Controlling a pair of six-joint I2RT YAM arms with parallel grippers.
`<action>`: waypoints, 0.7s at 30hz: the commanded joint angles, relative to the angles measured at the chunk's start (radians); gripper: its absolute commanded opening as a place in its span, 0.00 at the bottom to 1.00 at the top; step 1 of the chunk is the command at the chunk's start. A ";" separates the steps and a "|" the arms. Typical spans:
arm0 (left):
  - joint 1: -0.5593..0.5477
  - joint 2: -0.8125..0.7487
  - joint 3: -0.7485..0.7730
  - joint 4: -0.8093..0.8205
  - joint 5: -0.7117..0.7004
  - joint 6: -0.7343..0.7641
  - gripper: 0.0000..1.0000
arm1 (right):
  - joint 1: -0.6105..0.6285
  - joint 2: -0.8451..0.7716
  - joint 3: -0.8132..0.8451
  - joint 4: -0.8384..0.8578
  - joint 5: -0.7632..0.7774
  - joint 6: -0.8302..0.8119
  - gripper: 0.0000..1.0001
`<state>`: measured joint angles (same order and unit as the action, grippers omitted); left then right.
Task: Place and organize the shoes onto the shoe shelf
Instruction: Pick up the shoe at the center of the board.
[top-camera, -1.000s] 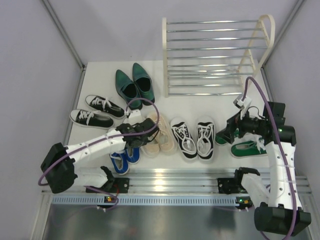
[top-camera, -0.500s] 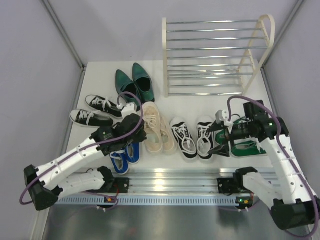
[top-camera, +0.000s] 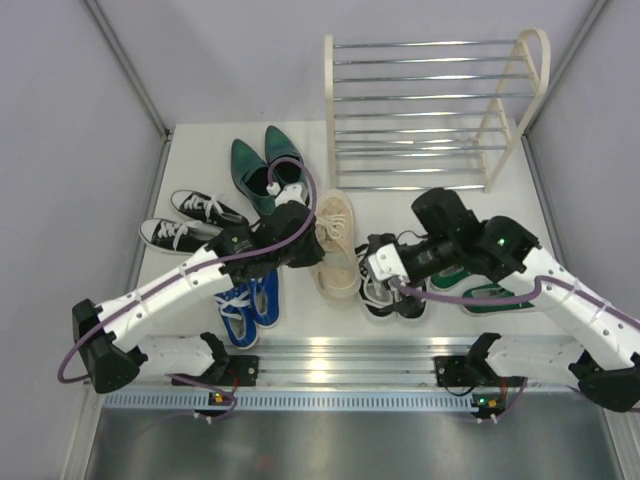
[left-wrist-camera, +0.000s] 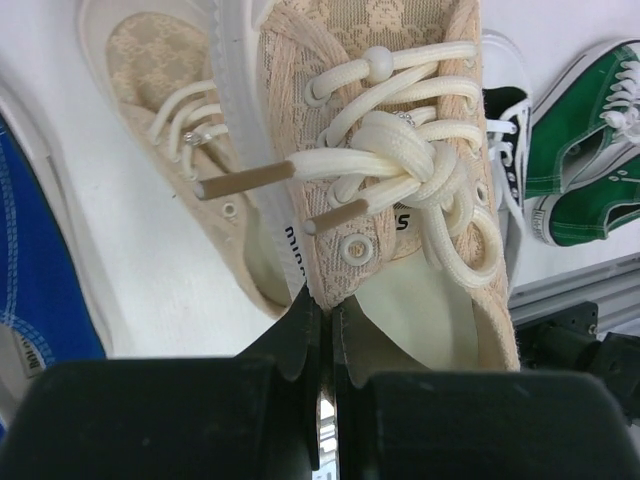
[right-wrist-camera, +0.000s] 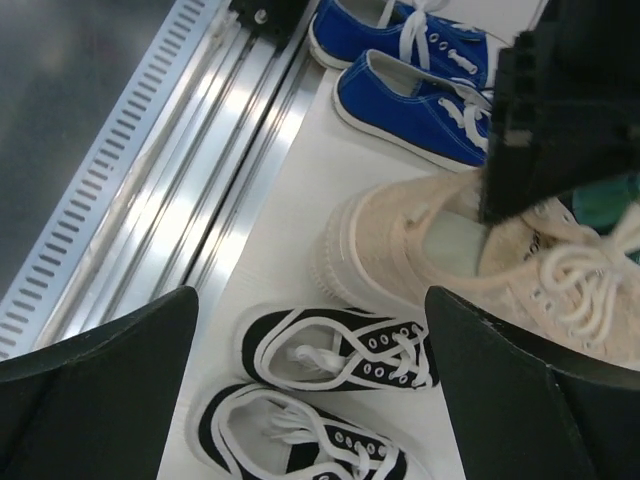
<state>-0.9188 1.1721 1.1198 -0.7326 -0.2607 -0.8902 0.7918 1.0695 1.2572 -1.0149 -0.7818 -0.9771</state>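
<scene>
Swung left since a second ago, from above: right gripper (top-camera: 385, 280) over the centre black-and-white sneakers (top-camera: 378, 303); left gripper (top-camera: 308, 248) up-frame with a beige lace-up (top-camera: 337, 215), shoe shelf (top-camera: 430, 110) upper right, well apart. Left wrist: clamped on that shoe's collar, its mate (left-wrist-camera: 170, 120) just left, green sneakers (left-wrist-camera: 590, 140) at right edge. Right wrist: spread wide above the sneaker pair, holding nothing, blue sneakers (right-wrist-camera: 420, 70) at top.

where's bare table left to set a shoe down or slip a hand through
Bare table: the back-left corner, behind the left black-and-white sneakers and left of the dark green dress shoes; also the strip between the shoe shelf and the beige lace-ups. Shelf bars empty. Crowded: the front row, blue sneakers to green sneakers.
</scene>
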 joint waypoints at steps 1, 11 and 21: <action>-0.014 0.029 0.092 0.148 0.021 0.011 0.00 | 0.137 0.039 0.008 0.030 0.183 -0.092 0.95; -0.054 0.058 0.094 0.200 0.029 -0.016 0.00 | 0.195 0.090 -0.016 0.168 0.360 -0.041 0.90; -0.058 0.044 0.087 0.213 0.026 -0.027 0.00 | 0.238 0.122 -0.067 0.168 0.454 -0.091 0.61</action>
<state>-0.9718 1.2484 1.1614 -0.6552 -0.2245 -0.8921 1.0077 1.1873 1.1851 -0.8822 -0.3649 -1.0489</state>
